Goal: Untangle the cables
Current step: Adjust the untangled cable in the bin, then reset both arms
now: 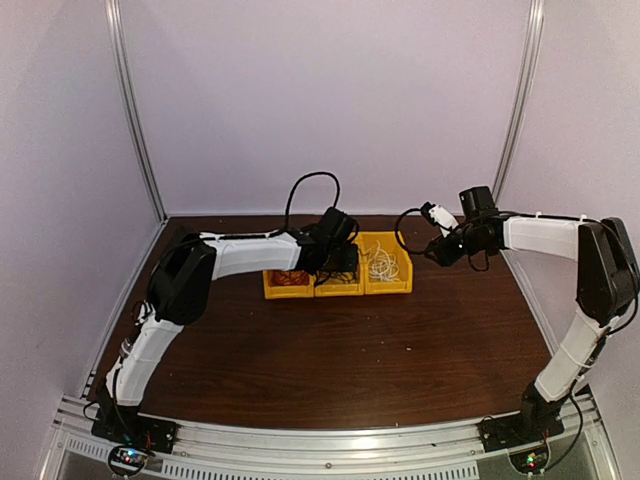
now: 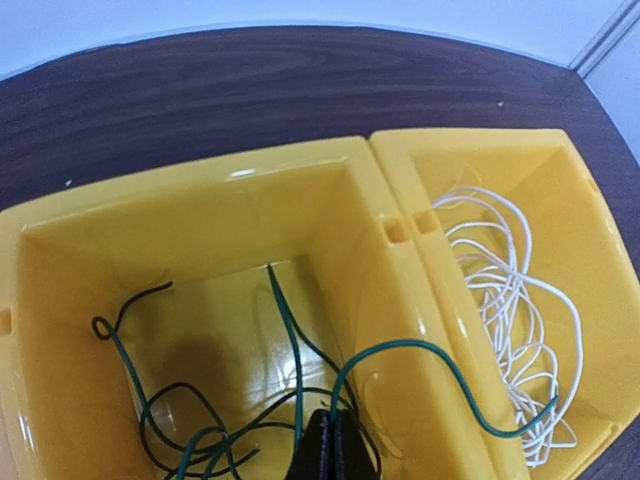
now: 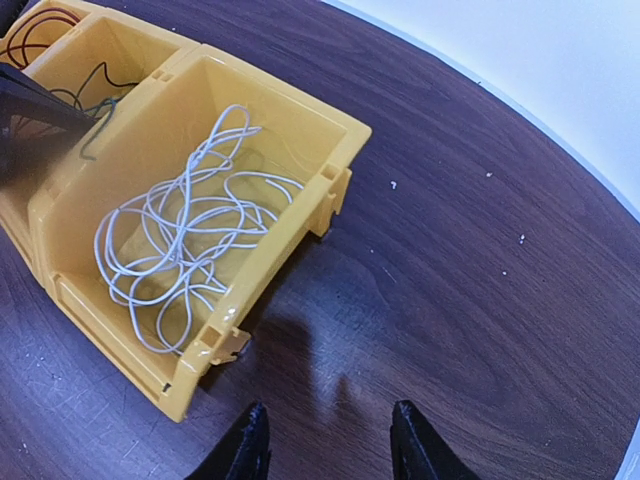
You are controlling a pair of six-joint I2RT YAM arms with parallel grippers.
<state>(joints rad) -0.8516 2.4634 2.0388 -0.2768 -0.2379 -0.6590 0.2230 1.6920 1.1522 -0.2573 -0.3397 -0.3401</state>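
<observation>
Dark table [image 1: 400,340], yellow bins [image 1: 388,288]. Left gripper [image 2: 330,448] clenched on dark cable [image 2: 400,345] inside middle bin [image 2: 200,185]; right gripper [image 3: 325,450] released, near white cables [image 3: 180,240].

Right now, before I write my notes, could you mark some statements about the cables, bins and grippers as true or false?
1. The white cables lie in the right bin. True.
2. The right gripper holds a white cable. False: it is open and empty, over the table.
3. A dark cable crosses the wall into the right bin. True.
4. The red cables lie on the table. False: they lie in the left bin.
5. The left gripper is above the white cables. False: it is over the middle bin.
</observation>
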